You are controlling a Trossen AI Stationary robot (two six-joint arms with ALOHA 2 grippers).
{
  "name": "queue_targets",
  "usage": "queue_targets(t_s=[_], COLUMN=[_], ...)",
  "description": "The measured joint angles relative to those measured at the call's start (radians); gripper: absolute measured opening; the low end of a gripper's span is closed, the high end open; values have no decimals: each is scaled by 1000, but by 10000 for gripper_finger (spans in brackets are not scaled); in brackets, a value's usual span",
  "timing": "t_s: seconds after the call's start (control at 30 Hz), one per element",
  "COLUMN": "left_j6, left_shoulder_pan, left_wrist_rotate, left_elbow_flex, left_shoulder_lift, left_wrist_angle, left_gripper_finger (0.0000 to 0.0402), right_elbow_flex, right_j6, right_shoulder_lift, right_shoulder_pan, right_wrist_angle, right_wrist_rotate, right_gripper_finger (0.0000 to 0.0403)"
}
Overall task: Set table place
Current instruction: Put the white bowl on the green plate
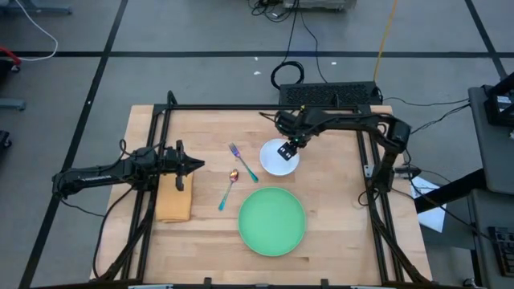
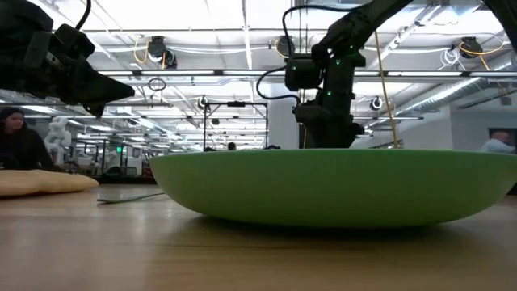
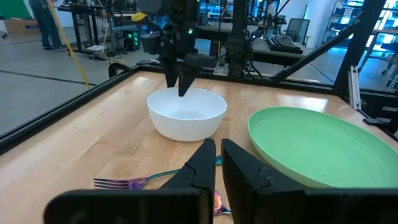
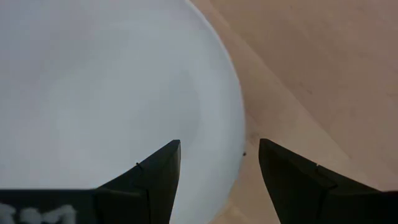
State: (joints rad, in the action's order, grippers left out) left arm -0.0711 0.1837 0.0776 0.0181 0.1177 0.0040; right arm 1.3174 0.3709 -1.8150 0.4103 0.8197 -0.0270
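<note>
The white bowl (image 1: pixel 273 164) stands on the table (image 1: pixel 337 193), far of the green plate (image 1: pixel 272 221). The blue-handled fork (image 1: pixel 242 161) and spoon (image 1: pixel 228 190) lie left of them, and the tan folded cloth (image 1: pixel 173 201) lies at the left. My right gripper (image 4: pixel 217 146) is open, pointing down over the bowl's far-right rim (image 4: pixel 239 124), with one finger above the inside and one outside. It also shows in the left wrist view (image 3: pixel 183 90). My left gripper (image 1: pixel 193 166) is shut and empty, held level above the cloth's far end.
A black metal frame (image 1: pixel 241 107) edges the table. The plate (image 2: pixel 331 190) fills the low view and hides the bowl there; the cloth (image 2: pixel 44 182) shows at its left. Bare wood lies right of the plate and bowl. People show in the room beyond.
</note>
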Motion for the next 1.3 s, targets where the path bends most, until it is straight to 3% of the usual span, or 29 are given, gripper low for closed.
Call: queue_targets(t_s=[0.4, 0.67, 0.97, 1.3], left_j6=[0, 0, -10, -11], left_shoulder_pan=[0, 0, 0, 0], left_wrist_rotate=[0, 0, 0, 1], left_elbow_flex=[0, 0, 0, 0], left_shoulder_lift=[0, 0, 0, 0], left_wrist_angle=[0, 0, 0, 0], left_gripper_finger=[31, 31, 31, 31], right_elbow_flex=[0, 0, 0, 0], right_j6=[-48, -72, -107, -122], right_shoulder_lift=[-17, -17, -17, -10], right_shoulder_pan=[-1, -1, 2, 5], right_wrist_angle=[-36, -38, -60, -71], right_wrist_rotate=[-1, 0, 0, -1], right_gripper_finger=[199, 125, 13, 2])
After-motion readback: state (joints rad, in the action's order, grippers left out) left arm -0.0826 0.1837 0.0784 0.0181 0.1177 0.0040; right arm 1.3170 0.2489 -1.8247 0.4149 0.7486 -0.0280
